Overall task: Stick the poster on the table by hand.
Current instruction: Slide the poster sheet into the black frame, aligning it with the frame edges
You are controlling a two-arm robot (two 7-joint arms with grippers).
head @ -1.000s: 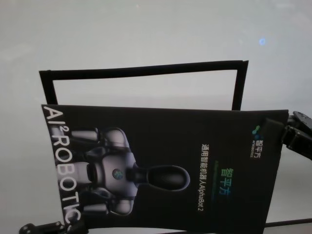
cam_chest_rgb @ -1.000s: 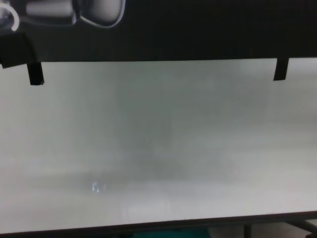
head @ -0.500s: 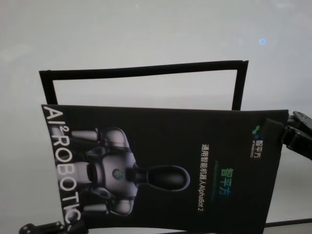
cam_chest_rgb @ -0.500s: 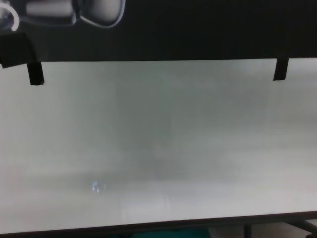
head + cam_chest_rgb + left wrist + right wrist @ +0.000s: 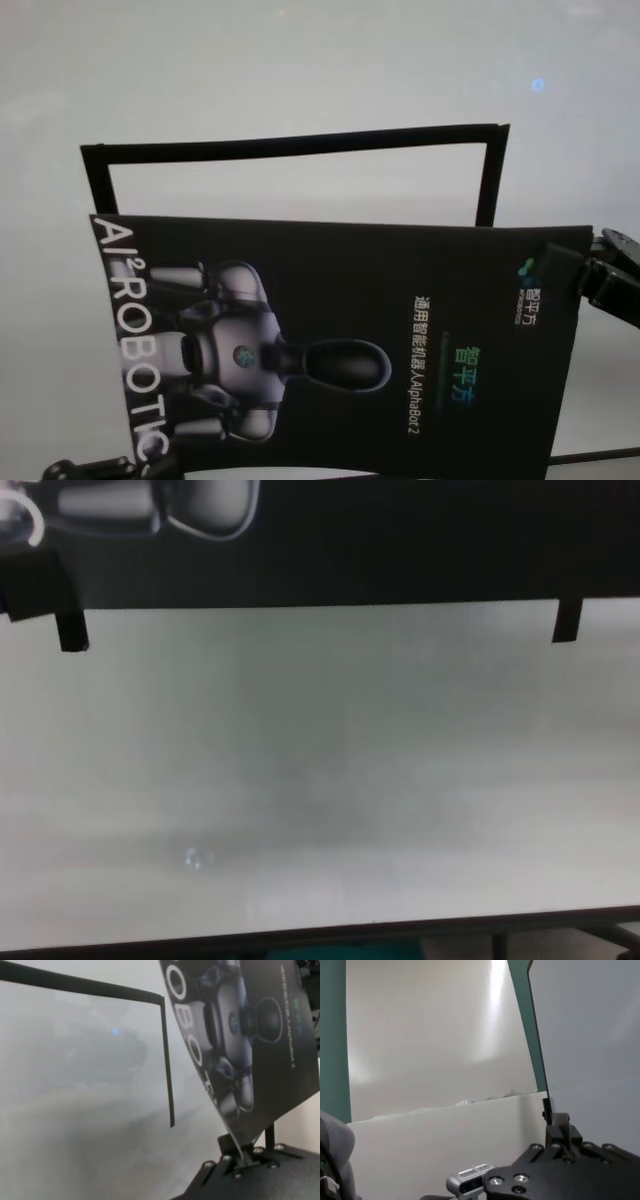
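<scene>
Poster (image 5: 400,300) slightly lower than before, both grippers' fingers (image 5: 243,1157) clamped on its edges.

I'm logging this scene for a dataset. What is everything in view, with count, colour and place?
poster: one, black with a grey-white robot and white lettering, held up above the table, near side.
tape frame: one, black strips outlining a rectangle, on the table behind the poster, partly hidden by it.
table: one, white-grey, under everything.
left claw: one, black, shut on the poster's near left corner.
right claw: one, black, shut on the poster's right edge.
</scene>
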